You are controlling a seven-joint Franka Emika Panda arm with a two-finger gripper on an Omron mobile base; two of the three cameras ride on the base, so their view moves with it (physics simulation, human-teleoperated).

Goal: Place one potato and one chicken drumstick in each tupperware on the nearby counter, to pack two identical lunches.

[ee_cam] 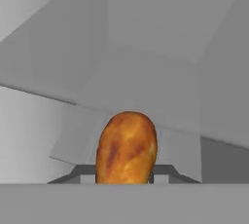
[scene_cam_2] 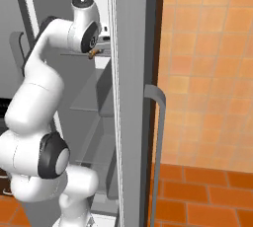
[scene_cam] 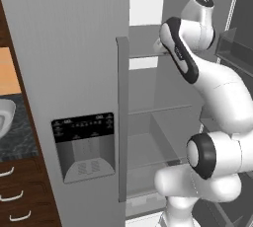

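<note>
The chicken drumstick (ee_cam: 127,147) sits clamped between the pincer's (ee_cam: 125,177) dark tips, its orange-brown bulk rising over them, inside the open fridge (scene_cam: 158,122) at an upper shelf (scene_cam_2: 86,52). Pale grey walls close in behind and at both sides, seemingly with some free room ahead. Far left, a tupperware (scene_cam: 4,117) rim rests on the dark counter (scene_cam: 20,137)

chicken drumstick (ee_cam: 126,147): one, orange-brown, at the bottom centre of the hand view; a small orange-brown bit shows in the upper left of the right base view.
tupperware (scene_cam: 5,117): one, partly cut off at the left edge of the left base view.
drawer handles (scene_cam: 10,195): three, curved silver, in the lower left of the left base view.
fridge door handles (scene_cam: 122,117): one in the left base view, two in the right base view.
</note>
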